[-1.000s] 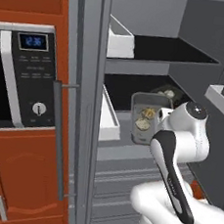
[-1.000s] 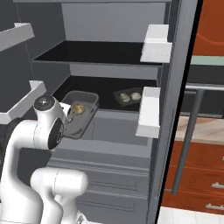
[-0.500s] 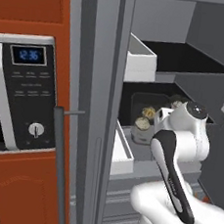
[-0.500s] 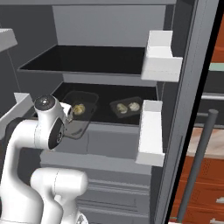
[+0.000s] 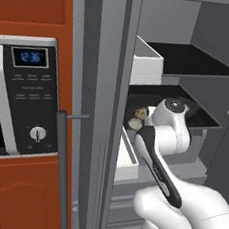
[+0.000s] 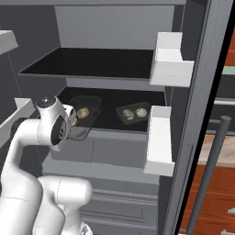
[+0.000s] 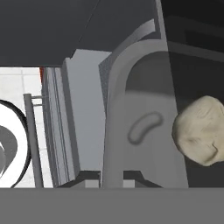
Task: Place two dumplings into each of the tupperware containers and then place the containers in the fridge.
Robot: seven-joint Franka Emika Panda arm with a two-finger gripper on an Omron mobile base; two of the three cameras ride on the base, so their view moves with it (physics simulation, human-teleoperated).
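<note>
The fridge (image 6: 110, 27) stands open. On its dark middle shelf lie two grey tupperware containers. The right container (image 6: 122, 111) holds two dumplings (image 6: 135, 114). The left container (image 6: 93, 102) holds two dumplings (image 6: 82, 112) and reaches out over the shelf's front edge. My gripper (image 7: 111, 178) is shut on this container's near rim (image 7: 118, 109), with a tan dumpling (image 7: 199, 135) just beyond it. In the left base view my hand (image 5: 171, 120) covers most of that container (image 5: 133, 108), and dumplings (image 5: 136, 117) show beside it.
White door bins (image 6: 172, 59) (image 6: 158, 137) hang on the open right door, close to the shelf's right end. Another white bin (image 5: 147, 62) sits on the left door. A microwave (image 5: 23, 96) and orange cabinets are at the left. An upper shelf (image 6: 92, 62) lies above.
The whole picture has shifted, so the base has moved relative to the fridge. My gripper stays shut on the left container, which is now partly over the middle shelf.
</note>
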